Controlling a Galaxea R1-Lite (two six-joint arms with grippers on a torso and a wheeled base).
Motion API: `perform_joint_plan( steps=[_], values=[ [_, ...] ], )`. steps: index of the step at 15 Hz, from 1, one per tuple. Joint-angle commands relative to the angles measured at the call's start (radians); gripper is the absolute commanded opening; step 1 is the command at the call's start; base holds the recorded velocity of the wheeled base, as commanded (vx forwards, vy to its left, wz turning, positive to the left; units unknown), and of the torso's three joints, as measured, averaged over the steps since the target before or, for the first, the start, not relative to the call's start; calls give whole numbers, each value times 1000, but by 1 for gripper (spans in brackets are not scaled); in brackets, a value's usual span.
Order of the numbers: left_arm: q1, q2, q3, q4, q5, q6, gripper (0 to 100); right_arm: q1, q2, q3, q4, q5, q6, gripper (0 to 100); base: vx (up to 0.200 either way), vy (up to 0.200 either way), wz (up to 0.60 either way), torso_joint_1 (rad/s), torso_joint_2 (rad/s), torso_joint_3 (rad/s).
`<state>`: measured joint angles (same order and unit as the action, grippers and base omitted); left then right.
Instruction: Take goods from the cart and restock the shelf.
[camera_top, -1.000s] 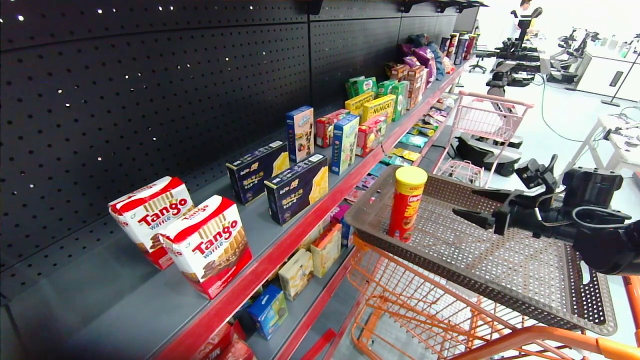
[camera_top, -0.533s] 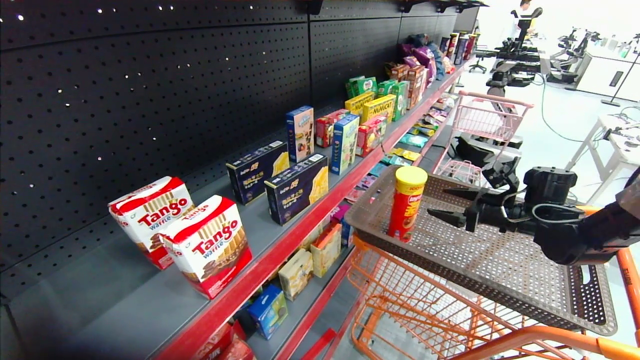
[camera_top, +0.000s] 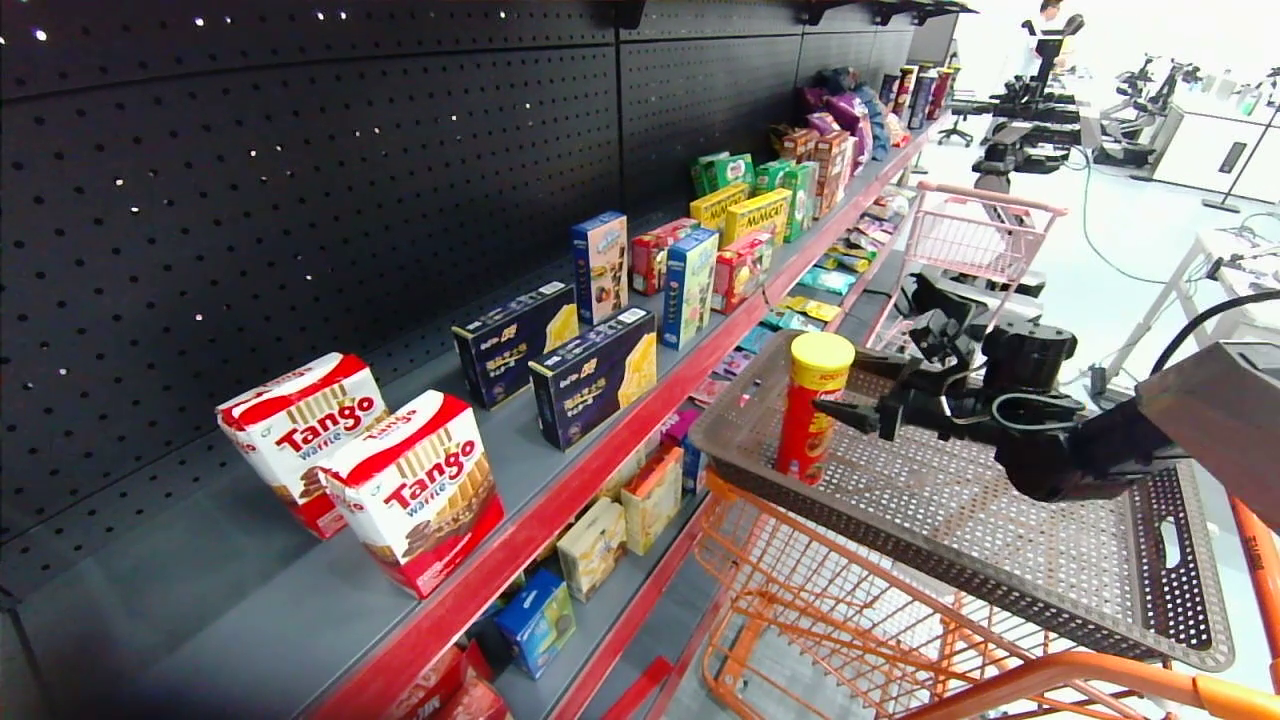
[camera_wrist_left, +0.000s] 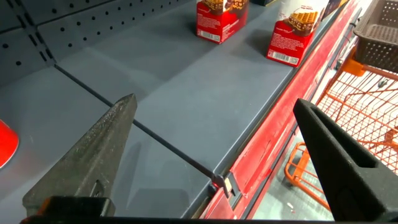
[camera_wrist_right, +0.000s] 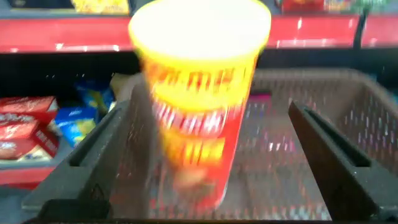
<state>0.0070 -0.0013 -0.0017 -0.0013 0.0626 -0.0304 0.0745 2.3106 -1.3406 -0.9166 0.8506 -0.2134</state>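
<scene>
**Change.** Over the last second the right arm has advanced across the cart (camera_top: 800, 600) toward the shelf (camera_top: 250, 590). Half a second ago the right tool (camera_top: 845, 390) stood apart from the can (camera_top: 812, 410). Its fingertips have now reached the can's side. The can has kept its place on the cart's perforated tray (camera_top: 1000, 530), and the boxes on the shelf are unchanged (the head view itself has not shifted).

**Right tool.** Released, with the jaws spread wider than the can. In the right wrist view the can (camera_wrist_right: 199, 124) stands between the two fingers of the tool (camera_wrist_right: 214, 102), with a gap on each side. In the head view one fingertip lies at the can's edge. I cannot tell whether it touches. Nothing is grasped.

**Left tool.** The left tool (camera_wrist_left: 214, 102) is also released, its jaws wide apart and holding nothing. It hangs above a bare grey stretch of the shelf (camera_wrist_left: 186, 93), close to the red front edge. Two red boxes (camera_wrist_left: 221, 15) stand farther along the board.

**Task item.**
- The can is a red cylinder with a yellow lid.
- It stands upright on the tray, near the corner closest to the shelf.
- Its long axis is vertical, with the lid up and the base flat on the mesh.
- No lean shows in either view, though the right wrist view is blurred.
- The printed face is turned toward the right tool.
</scene>
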Motion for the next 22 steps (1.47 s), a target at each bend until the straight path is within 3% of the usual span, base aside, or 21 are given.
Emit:
perform_joint_plan(
  steps=[1,22],
  values=[
    [1,1,0,0,0,0,100,41,72,-64,5,-1,14,100,0,0,0,0,0,0],
    [1,1,0,0,0,0,100,59,188,-212,7,4,22,100,0,0,0,0,0,0]
  ],
)
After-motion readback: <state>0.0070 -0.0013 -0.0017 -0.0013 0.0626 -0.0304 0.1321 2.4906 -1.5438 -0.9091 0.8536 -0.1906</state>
